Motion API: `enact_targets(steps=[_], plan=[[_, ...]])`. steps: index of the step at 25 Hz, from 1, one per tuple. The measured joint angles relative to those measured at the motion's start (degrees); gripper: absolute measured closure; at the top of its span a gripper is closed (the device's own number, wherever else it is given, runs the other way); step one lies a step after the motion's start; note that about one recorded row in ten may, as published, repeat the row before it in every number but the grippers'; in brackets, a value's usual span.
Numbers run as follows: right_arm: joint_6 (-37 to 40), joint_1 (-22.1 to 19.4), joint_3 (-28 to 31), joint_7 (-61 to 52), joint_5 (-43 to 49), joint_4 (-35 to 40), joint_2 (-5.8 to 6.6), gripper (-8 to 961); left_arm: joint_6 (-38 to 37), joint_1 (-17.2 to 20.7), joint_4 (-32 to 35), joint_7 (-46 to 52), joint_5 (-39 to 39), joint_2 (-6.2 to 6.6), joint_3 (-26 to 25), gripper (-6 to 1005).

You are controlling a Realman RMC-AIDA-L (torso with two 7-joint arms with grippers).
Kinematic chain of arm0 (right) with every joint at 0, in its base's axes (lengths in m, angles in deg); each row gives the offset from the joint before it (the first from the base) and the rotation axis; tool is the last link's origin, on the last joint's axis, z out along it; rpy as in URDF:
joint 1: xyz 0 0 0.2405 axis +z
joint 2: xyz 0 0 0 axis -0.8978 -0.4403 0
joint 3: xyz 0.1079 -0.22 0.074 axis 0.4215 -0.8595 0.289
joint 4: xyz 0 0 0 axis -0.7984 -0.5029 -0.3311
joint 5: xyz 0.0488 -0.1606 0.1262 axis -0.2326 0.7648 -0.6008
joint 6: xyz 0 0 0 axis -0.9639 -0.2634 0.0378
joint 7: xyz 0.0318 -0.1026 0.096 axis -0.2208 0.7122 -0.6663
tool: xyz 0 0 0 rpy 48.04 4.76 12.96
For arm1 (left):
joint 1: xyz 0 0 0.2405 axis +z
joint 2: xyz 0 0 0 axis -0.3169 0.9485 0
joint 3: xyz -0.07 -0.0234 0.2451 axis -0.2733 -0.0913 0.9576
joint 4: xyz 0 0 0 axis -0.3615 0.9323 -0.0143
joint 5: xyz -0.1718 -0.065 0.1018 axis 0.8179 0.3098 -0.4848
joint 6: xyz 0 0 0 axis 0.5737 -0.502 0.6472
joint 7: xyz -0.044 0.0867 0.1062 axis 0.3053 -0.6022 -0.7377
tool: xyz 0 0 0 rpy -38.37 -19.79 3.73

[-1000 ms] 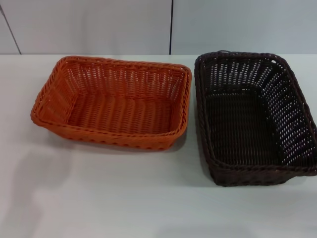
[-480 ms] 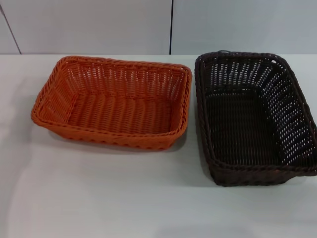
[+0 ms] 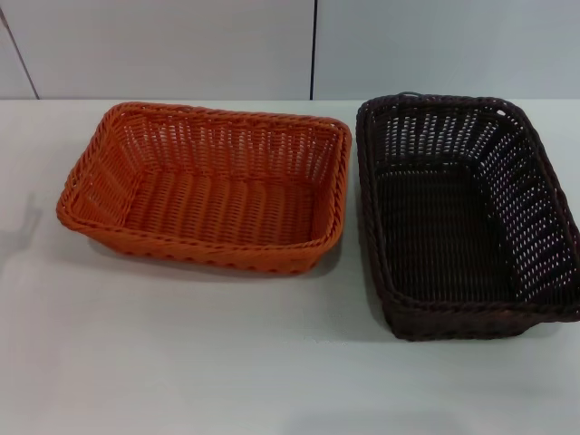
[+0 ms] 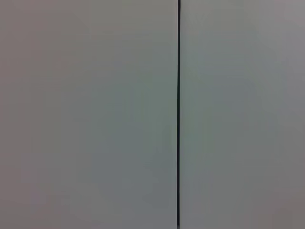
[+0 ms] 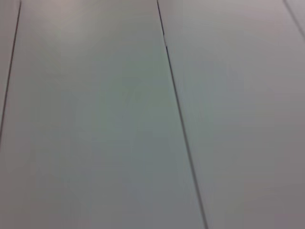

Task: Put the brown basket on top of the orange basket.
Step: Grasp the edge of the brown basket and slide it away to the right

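Sitting side by side on a white table [image 3: 181, 362], the orange basket [image 3: 208, 186] at left and the brown basket [image 3: 462, 213] at right lie just apart, both upright and empty, the stacking not yet begun. Neither gripper appears in any view; both wrist cameras face only pale wall panels, so whether the claws are open or closed cannot be told. The orange basket's open mouth likely leaves it ready to receive the brown one.
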Motion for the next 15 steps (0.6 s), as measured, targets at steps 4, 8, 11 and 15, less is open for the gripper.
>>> enact_targets(steps=[4,8,11,15], plan=[[-0.69,2.81,-1.44,-0.65,0.8,7.25,4.24,129,0.22,-0.56,-2.04,0.0,-0.05,-0.01,0.09,198],[-1.63,7.15,-3.88,-0.68,0.87,18.42,11.91,129,0.38,-1.55,-3.44,0.19,-0.14,0.02,0.14,199],[-2.69,11.28,-5.7,-0.42,0.51,28.13,18.33,130,0.44,-1.96,-3.83,0.21,-0.23,0.04,0.21,198],[-2.8,14.61,-6.51,-0.35,-0.22,35.32,23.63,129,0.56,-3.51,-5.38,0.24,-0.47,0.01,0.37,198]])
